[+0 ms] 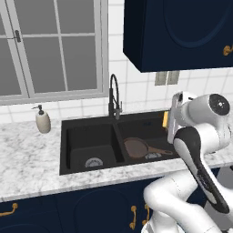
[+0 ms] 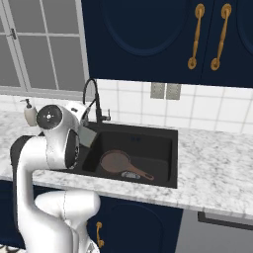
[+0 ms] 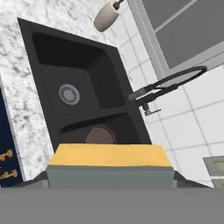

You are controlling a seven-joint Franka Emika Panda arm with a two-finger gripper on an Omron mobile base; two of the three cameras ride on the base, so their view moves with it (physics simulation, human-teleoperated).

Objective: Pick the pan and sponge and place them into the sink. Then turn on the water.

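Observation:
The sponge point(image 3: 109, 156), yellow over a grey-green layer, sits close up at the bottom of the hand view, and my gripper point(image 1: 168, 121) is shut on it. In the left base view the sponge point(image 1: 165, 119) shows as a yellow sliver at the hand, above the right basin of the black sink point(image 1: 64, 150). The brown pan point(image 1: 135, 147) lies in that right basin with its handle pointing right. The pan point(image 2: 114, 161) rests beside the drain, and its rim point(image 3: 99, 134) peeks out just beyond the sponge. No water runs from the black faucet point(image 1: 113, 95).
A beige soap dispenser point(image 1: 43, 121) stands on the marble counter left of the sink. Dark blue wall cabinets point(image 1: 177, 32) hang above the right side. A window point(image 1: 50, 45) is behind the counter. The left basin point(image 3: 65, 87) holds nothing but its drain.

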